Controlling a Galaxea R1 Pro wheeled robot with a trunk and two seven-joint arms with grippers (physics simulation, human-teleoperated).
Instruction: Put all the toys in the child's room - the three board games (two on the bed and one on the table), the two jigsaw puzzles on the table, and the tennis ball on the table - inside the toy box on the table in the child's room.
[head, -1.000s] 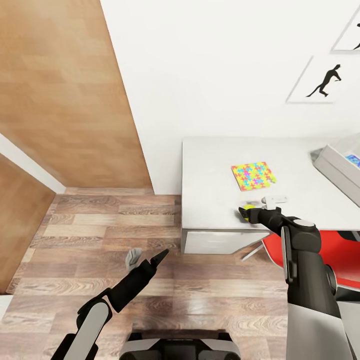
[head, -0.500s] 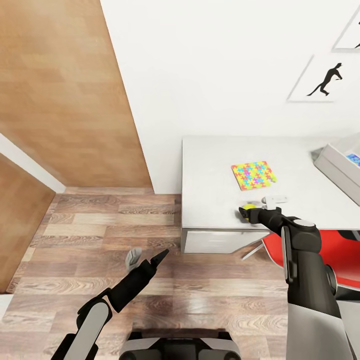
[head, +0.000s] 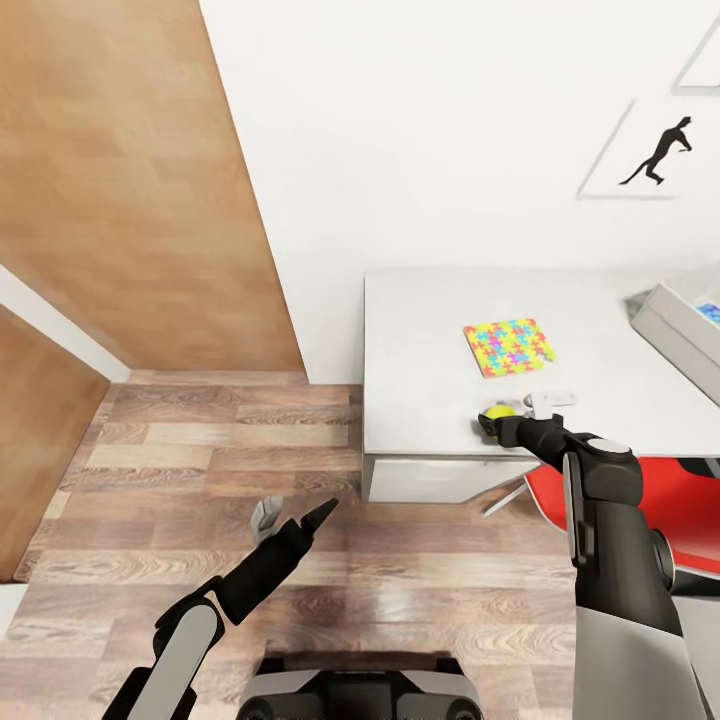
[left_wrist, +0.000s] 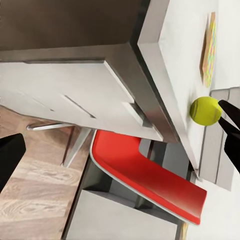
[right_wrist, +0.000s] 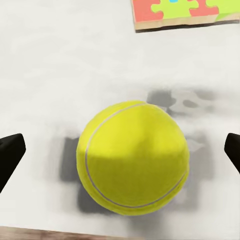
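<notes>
Tennis ball (right_wrist: 133, 159) sits near the table's (head: 430, 350) front edge, just short of the jigsaw puzzle (head: 506, 348). The right claw (head: 492, 428) is spread wide around it, fingers clear on both sides. It should close centred, gently, so the ball doesn't roll off.

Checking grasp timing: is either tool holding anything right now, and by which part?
Nothing is held. The right tool is open, straddling the tennis ball without touching; the left tool is empty.

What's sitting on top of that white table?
On the table lie a colourful jigsaw puzzle, a tennis ball between the open right gripper fingers, and a grey toy box, cut off at the edge.
</notes>
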